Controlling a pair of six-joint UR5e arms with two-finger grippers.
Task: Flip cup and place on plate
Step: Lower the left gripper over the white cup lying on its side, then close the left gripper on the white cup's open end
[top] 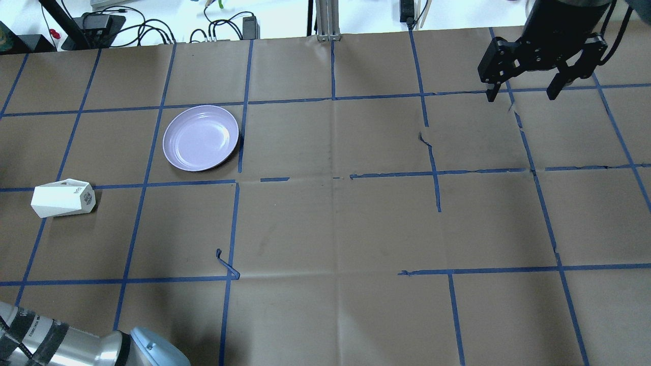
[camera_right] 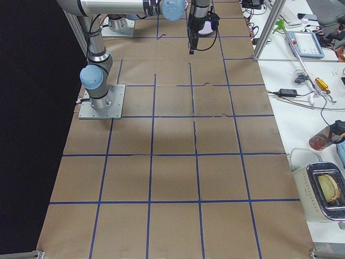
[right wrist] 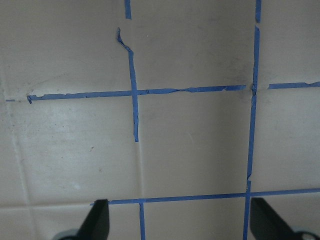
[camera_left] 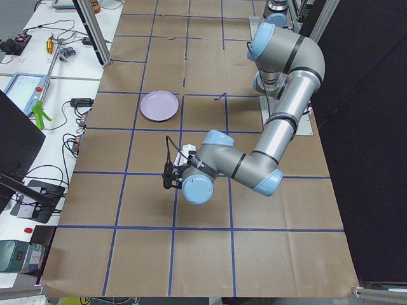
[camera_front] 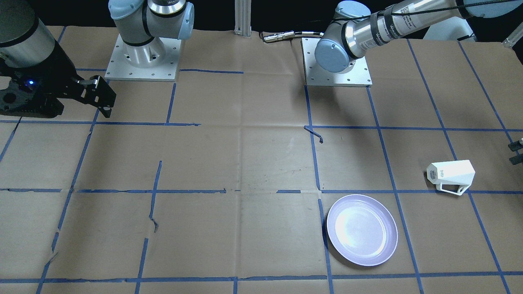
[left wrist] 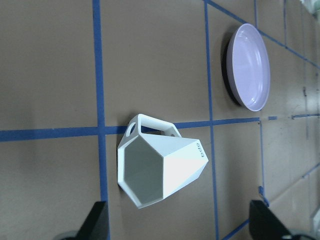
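Observation:
The white faceted cup (camera_front: 451, 175) lies on its side on the paper, also seen in the overhead view (top: 63, 197). In the left wrist view the cup (left wrist: 162, 167) shows its open mouth to the camera, handle to one side. The lavender plate (camera_front: 362, 229) lies empty a little way off, upright (top: 201, 138) (left wrist: 248, 67). My left gripper (left wrist: 182, 225) is open and empty, short of the cup's mouth, not touching it; only its tips show at the front view's edge (camera_front: 517, 152). My right gripper (top: 524, 94) is open and empty, far across the table.
Brown paper with blue tape grid lines covers the table (top: 335, 218). Both arm bases (camera_front: 143, 57) (camera_front: 337, 61) stand at the robot's side. Cables and devices (top: 152, 25) lie beyond the far table edge. The right wrist view shows only bare paper (right wrist: 190, 140).

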